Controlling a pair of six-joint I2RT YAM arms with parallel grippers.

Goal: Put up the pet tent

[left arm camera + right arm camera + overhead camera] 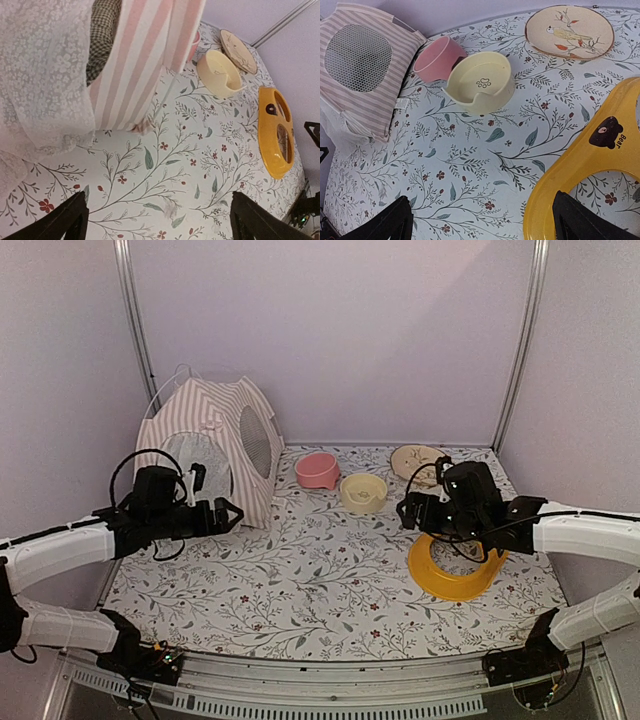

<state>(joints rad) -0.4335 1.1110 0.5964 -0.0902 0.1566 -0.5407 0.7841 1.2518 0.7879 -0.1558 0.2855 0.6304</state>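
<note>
the pet tent (215, 440) stands upright. the left gripper (230, 515) is wide and empty near its front. the right gripper (407, 512), also wide, hangs over a yellow tray (450, 580).

The pet tent (205, 405) is matt woven cloth in pink and white stripes. Its round window (357, 57) is dark open mesh with a honeycomb weave. Its door flap (40, 75) is thin, sheer white lace worked with small flowers. The checked cushion (102, 35) inside looks like coarse fabric. The table cover (320, 580) is smooth and matt, printed with sprigs. The pink bowl (437, 57) and cream bowl (480, 82) look like smooth, low-sheen plastic. The yellow ring (580, 150) is glossy moulded plastic. The plate (569, 31) has a smooth, faintly shiny face. The 2 frame posts (137, 320) are pale metal.
</note>
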